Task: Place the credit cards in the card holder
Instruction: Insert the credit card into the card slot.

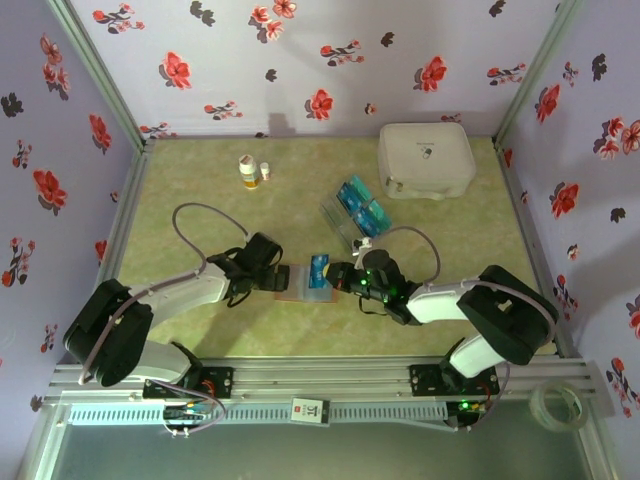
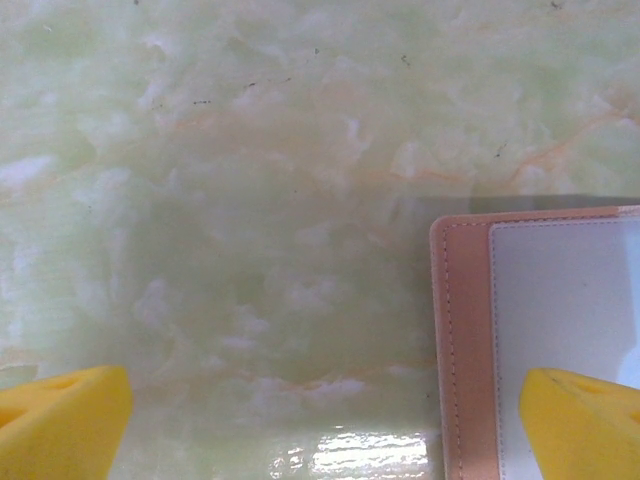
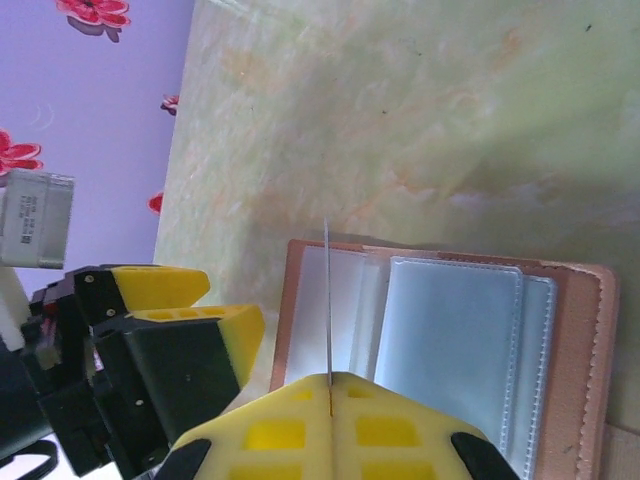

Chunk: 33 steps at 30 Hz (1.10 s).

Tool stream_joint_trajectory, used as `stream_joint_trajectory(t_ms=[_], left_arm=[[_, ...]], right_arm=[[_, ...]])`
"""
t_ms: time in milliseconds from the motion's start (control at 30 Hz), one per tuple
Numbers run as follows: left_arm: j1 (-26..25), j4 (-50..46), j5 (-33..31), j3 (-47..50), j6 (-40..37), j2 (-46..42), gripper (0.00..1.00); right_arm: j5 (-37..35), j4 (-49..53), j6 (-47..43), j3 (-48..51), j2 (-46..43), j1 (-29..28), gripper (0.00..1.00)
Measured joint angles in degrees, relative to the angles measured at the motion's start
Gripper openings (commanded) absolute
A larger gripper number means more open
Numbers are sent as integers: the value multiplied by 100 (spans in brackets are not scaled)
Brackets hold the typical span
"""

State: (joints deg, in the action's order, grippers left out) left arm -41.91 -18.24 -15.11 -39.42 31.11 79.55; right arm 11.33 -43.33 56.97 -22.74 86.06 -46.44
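Note:
The card holder (image 1: 296,287) lies open on the table, pinkish-brown with clear sleeves (image 3: 450,340) inside. My right gripper (image 1: 345,277) is shut on one blue-teal credit card (image 1: 320,270), held above the holder. In the right wrist view that card (image 3: 328,300) is edge-on, a thin line rising from my shut right gripper (image 3: 330,385) over the left sleeve. My left gripper (image 1: 278,277) stands open at the holder's left edge. In the left wrist view its right fingertip (image 2: 585,420) is over the holder (image 2: 465,340). More credit cards (image 1: 358,205) lie in a clear tray.
The clear plastic tray (image 1: 335,215) sits behind the holder, right of centre. A big white rounded case (image 1: 425,160) stands at the back right. Two small bottles (image 1: 250,172) stand at the back left. The left gripper's yellow fingers (image 3: 190,330) are close beside the holder.

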Motion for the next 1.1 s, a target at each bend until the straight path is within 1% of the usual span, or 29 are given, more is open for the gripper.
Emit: stream_joint_trajectory(t_ms=[333, 800, 1100], left_arm=[[-164, 63, -39, 28, 0, 0, 100], [-188, 129, -142, 208, 2, 24, 100], [-214, 199, -146, 348, 26, 114, 100]], right_arm=[[-127, -116, 11, -4, 31, -50, 0], [-149, -424, 70, -122, 632, -225, 0], [-173, -675, 81, -129, 782, -260, 0]])
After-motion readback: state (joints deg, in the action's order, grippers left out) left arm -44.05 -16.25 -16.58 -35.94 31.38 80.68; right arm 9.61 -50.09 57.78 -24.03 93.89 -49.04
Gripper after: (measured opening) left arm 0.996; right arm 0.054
